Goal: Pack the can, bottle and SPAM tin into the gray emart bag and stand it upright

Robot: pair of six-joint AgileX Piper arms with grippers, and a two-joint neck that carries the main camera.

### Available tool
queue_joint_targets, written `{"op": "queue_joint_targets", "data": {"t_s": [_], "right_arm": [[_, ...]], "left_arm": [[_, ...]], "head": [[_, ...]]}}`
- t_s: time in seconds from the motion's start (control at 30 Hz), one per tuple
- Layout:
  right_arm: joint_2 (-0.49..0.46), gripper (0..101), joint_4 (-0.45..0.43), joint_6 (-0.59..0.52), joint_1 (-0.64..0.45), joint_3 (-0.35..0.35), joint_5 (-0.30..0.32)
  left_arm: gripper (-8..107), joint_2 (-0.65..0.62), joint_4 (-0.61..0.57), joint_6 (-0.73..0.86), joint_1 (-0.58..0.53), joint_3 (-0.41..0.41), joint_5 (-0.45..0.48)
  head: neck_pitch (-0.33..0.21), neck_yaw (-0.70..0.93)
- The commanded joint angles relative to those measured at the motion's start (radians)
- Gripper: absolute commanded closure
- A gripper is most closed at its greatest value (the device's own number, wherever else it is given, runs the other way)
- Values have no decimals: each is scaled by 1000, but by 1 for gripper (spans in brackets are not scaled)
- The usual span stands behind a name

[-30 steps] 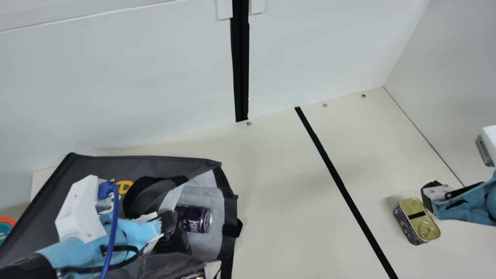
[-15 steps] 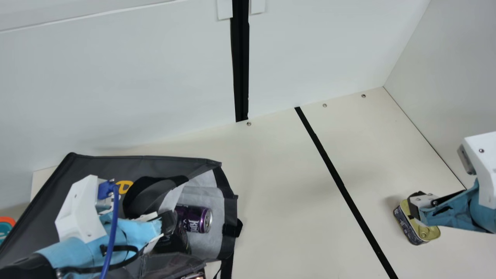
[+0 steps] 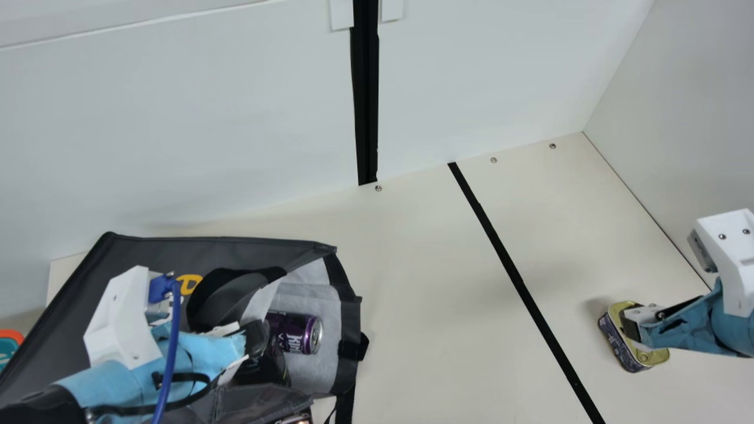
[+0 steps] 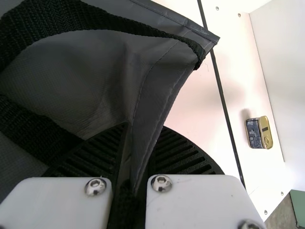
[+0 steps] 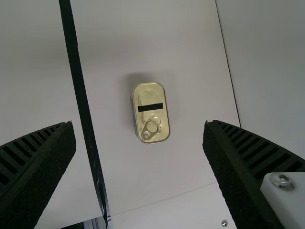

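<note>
The bag (image 3: 141,250) is being pinched by the left gripper (image 3: 257,339). Over the SPAM tin (image 5: 152,93), the right gripper (image 3: 630,325) is being held spread.

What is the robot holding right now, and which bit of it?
The left end effector is pinching the gray bag by its stitched fabric edge. The right end effector is open and holds nothing.

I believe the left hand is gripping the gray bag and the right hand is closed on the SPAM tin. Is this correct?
Not quite: the right hand is open, its fingers wide apart over the SPAM tin, as the right wrist view shows. The left hand is indeed gripping the gray bag.
</note>
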Motion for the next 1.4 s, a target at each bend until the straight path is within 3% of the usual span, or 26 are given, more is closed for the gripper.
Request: {"op": "queue_joint_targets", "data": {"t_s": [0.0, 0.57, 1.07, 1.37], "right_arm": [[8, 6, 6, -32, -15, 1, 1], [72, 6, 38, -244, -150, 25, 1], [117, 6, 74, -342, -233, 71, 1], [164, 6, 75, -340, -218, 134, -74]], "left_arm": [[107, 0, 0, 0, 0, 0, 0], [107, 0, 0, 0, 0, 0, 0], [107, 0, 0, 0, 0, 0, 0], [107, 0, 0, 0, 0, 0, 0]], "head": [[-23, -2], [-23, -2], [-23, -2], [-23, -2]]}}
